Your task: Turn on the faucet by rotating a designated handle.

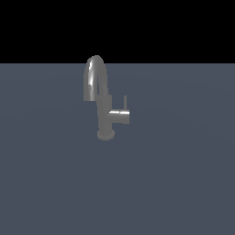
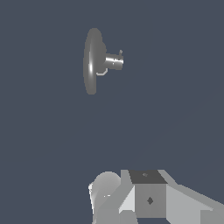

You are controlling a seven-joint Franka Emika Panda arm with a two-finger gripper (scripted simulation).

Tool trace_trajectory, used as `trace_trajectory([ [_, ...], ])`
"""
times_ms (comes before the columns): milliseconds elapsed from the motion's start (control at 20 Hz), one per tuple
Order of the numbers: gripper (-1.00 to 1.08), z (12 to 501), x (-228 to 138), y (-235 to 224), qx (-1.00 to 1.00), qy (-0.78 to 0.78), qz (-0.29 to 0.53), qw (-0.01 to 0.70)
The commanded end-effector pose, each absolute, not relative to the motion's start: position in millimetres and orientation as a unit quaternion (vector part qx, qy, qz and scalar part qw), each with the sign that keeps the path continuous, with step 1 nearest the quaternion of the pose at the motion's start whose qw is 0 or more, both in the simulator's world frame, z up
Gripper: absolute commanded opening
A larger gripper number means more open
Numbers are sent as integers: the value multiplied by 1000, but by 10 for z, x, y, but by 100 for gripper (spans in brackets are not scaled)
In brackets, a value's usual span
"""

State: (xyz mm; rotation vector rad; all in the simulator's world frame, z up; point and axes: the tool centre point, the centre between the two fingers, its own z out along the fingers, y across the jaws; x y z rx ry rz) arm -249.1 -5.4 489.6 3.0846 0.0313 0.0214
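Note:
The grey metallic faucet (image 1: 104, 117) stands upright on the dark blue-grey floor, with its arched spout (image 1: 95, 75) curving toward the exterior view's left. The handle (image 1: 120, 116), a short stubby cylinder, sticks out from the column toward the exterior view's right. Its thin rod lever (image 1: 125, 102) points straight up. The wrist view looks down on the faucet (image 2: 92, 61) and handle (image 2: 114, 61) from far off. Grey blocky parts of my gripper (image 2: 140, 197) show at that picture's edge, well apart from the faucet. Its fingers cannot be made out. No arm shows in the exterior view.
A flat dark blue-grey floor (image 1: 174, 183) surrounds the faucet on all sides. A black background lies beyond its far edge. No other object shows.

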Motion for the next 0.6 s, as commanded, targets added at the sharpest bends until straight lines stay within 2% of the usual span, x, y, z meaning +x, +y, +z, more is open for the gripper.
trace_trajectory([
  [0,-100,4896,-2491,-54,1000,10,7,28],
  [550,-100,4859,-2330,-41,1000,-12,-13,6],
])
